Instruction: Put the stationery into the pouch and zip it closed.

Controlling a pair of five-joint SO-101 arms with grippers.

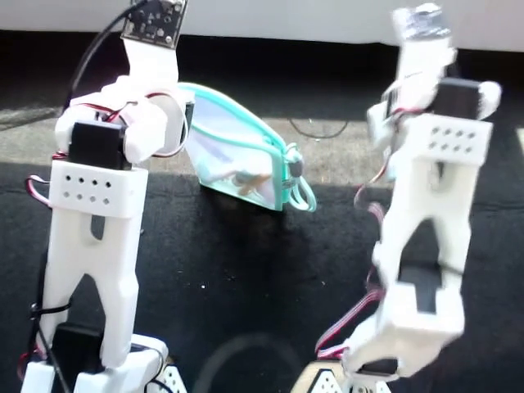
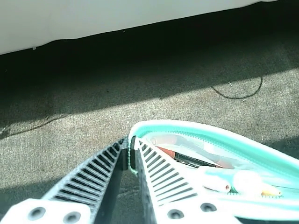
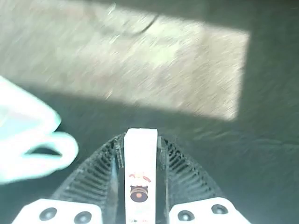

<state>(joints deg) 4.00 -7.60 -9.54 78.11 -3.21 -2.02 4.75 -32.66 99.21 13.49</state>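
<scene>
The clear pouch (image 1: 241, 160) with a teal rim stands on edge on the dark mat, a teal loop (image 1: 301, 192) at its right end. My left gripper (image 2: 130, 142) is shut on the pouch's rim (image 2: 196, 128) at its left end. Inside the pouch lie a dark pen (image 2: 189, 160) and white markers (image 2: 245, 181). Right of the pouch, my right gripper (image 3: 140, 137) is shut on a white flat stationery piece (image 3: 139, 179) held upright between the fingers. The pouch's loop (image 3: 49, 156) lies beside the stationery piece, apart from it.
A sunlit grey strip (image 1: 344, 131) crosses the mat behind the pouch, with a thin dark wire (image 2: 236, 93) on it. A white wall edge (image 2: 93, 18) runs along the back. Both arm bases (image 1: 90, 368) stand at the front, with open mat (image 1: 246, 270) between them.
</scene>
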